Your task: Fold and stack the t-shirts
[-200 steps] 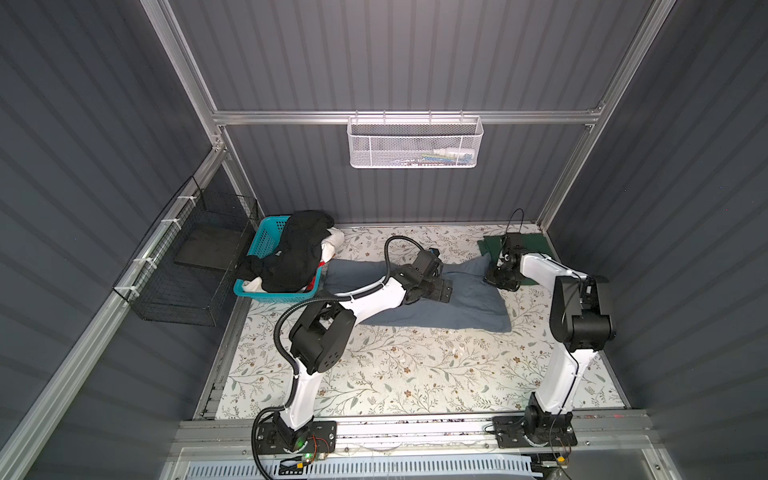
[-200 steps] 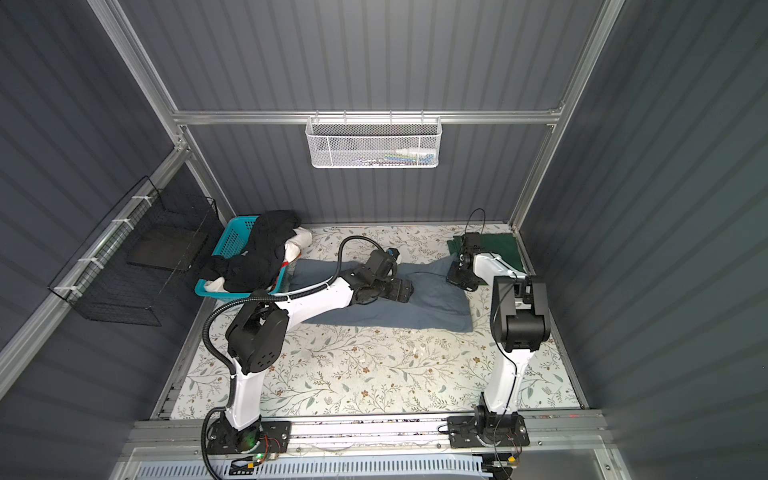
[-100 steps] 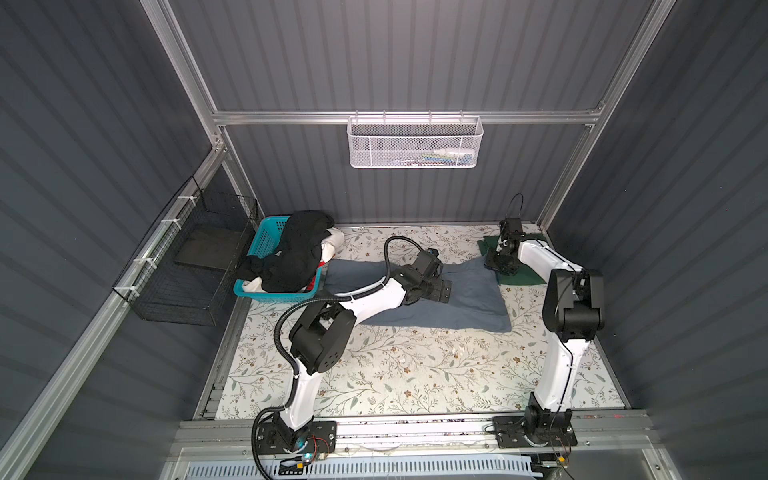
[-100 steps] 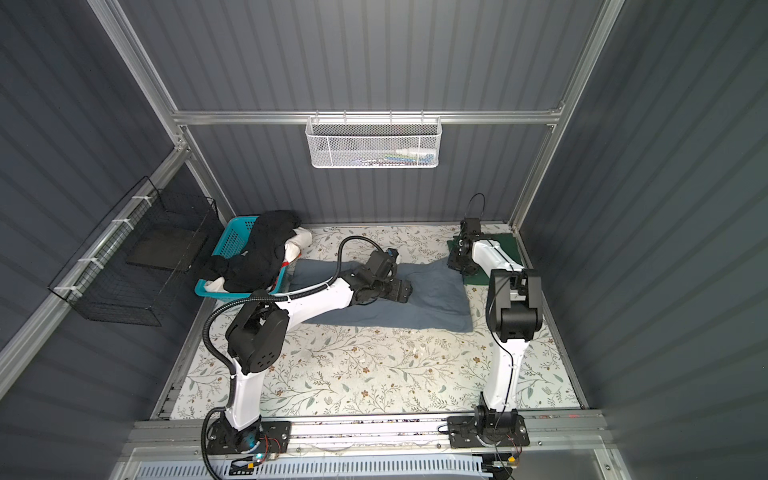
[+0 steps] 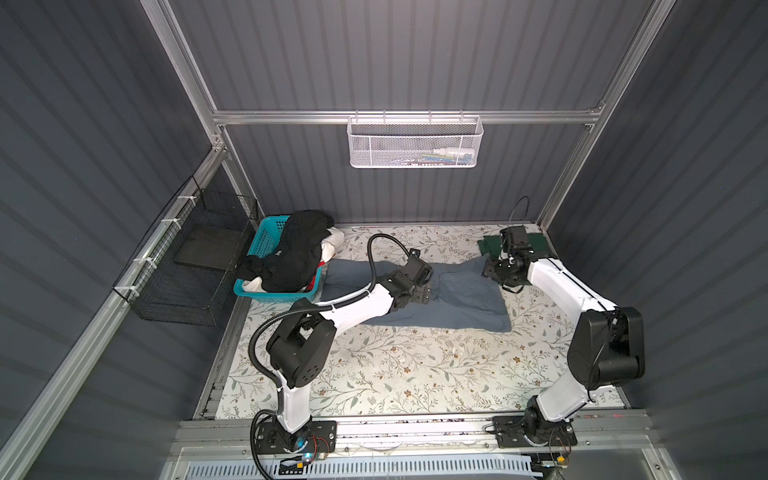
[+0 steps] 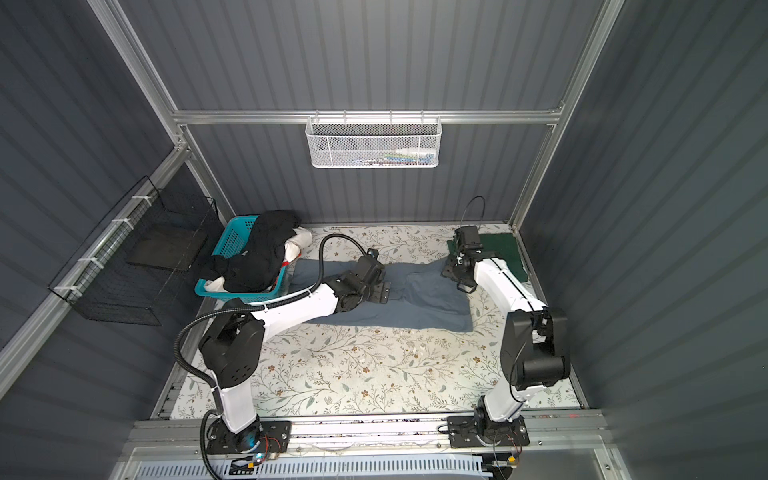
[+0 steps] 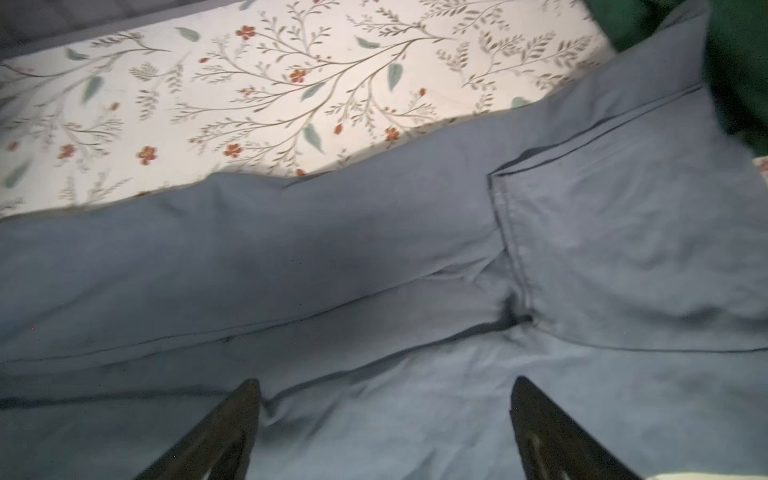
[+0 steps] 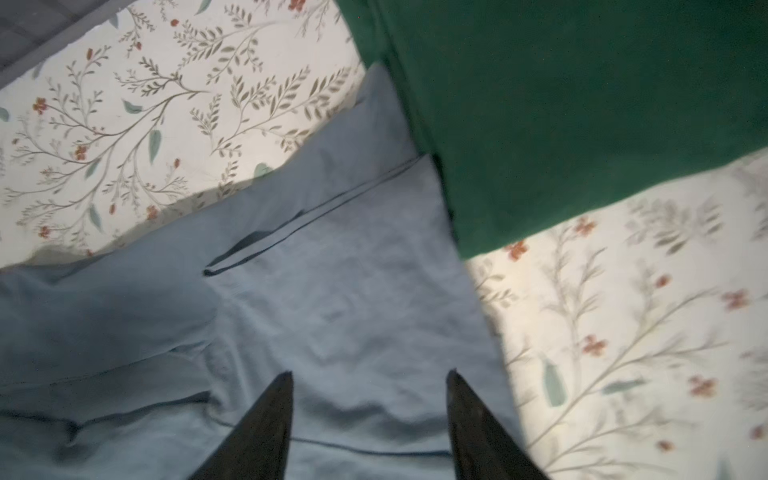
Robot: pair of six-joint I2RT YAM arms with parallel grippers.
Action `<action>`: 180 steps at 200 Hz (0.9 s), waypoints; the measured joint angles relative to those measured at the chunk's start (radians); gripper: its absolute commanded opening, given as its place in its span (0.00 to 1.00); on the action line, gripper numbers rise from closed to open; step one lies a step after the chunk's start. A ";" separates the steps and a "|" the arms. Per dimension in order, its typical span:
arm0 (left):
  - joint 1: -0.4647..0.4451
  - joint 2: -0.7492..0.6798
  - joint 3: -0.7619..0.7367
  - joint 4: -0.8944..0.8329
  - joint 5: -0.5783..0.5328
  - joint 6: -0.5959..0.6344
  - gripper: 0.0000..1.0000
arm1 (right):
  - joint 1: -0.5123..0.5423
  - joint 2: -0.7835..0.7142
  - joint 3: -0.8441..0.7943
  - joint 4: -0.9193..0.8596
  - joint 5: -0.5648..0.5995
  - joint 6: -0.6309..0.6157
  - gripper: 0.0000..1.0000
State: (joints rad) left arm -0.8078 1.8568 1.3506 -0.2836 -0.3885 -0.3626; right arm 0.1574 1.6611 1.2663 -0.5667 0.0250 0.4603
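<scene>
Wrist and top views: left tool (image 7: 384, 386), jaws wide, empty, over blue-grey t-shirt (image 5: 469, 299) spread on desk (image 5: 415, 374) just beside turquoise basket (image 5: 259, 239); right tool (image 8: 370, 378), jaws apart, empty, at shirt's end farthest from basket, dark green t-shirt (image 6: 500, 249) just beyond. Advised: pinch edges simultaneously, lift evenly.

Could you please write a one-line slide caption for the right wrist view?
Open jaws of the right gripper over the blue-grey t-shirt, beside the dark green t-shirt.

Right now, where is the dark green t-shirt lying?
In both top views, the dark green t-shirt lies at the far right corner of the table, partly behind the right gripper, next to the right end of the blue-grey t-shirt.
</scene>
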 measured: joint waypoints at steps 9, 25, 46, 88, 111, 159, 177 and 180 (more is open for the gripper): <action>0.013 -0.024 -0.040 0.000 -0.005 -0.007 0.88 | 0.026 0.013 -0.014 0.003 -0.012 0.016 0.36; 0.055 -0.056 -0.111 -0.001 -0.005 -0.023 0.90 | 0.062 0.052 -0.029 0.003 -0.025 0.035 0.28; 0.114 -0.061 -0.150 -0.016 -0.013 -0.030 0.93 | 0.094 0.121 -0.030 0.006 -0.027 0.051 0.26; 0.176 -0.039 -0.150 -0.047 -0.068 -0.020 0.94 | 0.114 0.227 -0.007 0.005 -0.003 0.052 0.25; 0.174 -0.035 -0.151 -0.077 -0.072 -0.014 0.94 | 0.114 0.299 0.059 -0.025 0.009 0.035 0.25; 0.172 -0.034 -0.199 -0.126 -0.076 -0.015 0.94 | 0.122 0.344 0.123 -0.041 0.012 0.013 0.26; 0.172 -0.034 -0.220 -0.143 -0.075 -0.015 0.94 | 0.125 0.358 0.140 -0.050 0.013 0.005 0.29; 0.172 -0.034 -0.223 -0.146 -0.074 -0.015 0.94 | 0.126 0.359 0.142 -0.050 0.013 0.004 0.29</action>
State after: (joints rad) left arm -0.6361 1.8233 1.1278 -0.4294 -0.4629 -0.3775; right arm 0.2832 2.0201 1.4086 -0.6170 0.0376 0.4641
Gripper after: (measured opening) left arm 0.942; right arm 0.281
